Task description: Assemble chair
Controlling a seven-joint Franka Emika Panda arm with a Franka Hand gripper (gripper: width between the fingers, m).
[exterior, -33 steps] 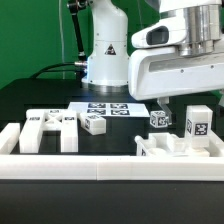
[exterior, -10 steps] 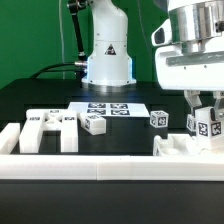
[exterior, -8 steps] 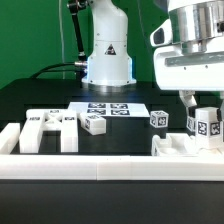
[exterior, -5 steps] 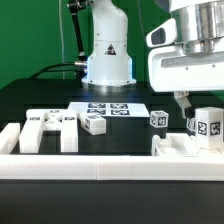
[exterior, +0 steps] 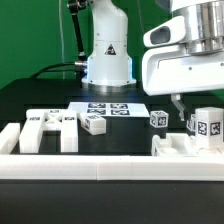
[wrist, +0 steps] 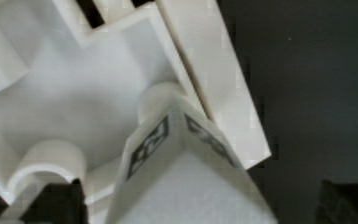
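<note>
White chair leg (exterior: 208,124) | released, upright | pincer (exterior: 182,112) opened, still astride the leg

Chair leg (exterior: 206,124): white, black-and-white square marker tag.
Chair panel (exterior: 50,128): white.
Marker board (exterior: 110,108): white, black square tags.
Desk (exterior: 40,95): black.
Front rail (exterior: 100,168): white.
Backdrop (exterior: 30,40): green.
Arm base (exterior: 108,55): white, black triangle mark.
</note>
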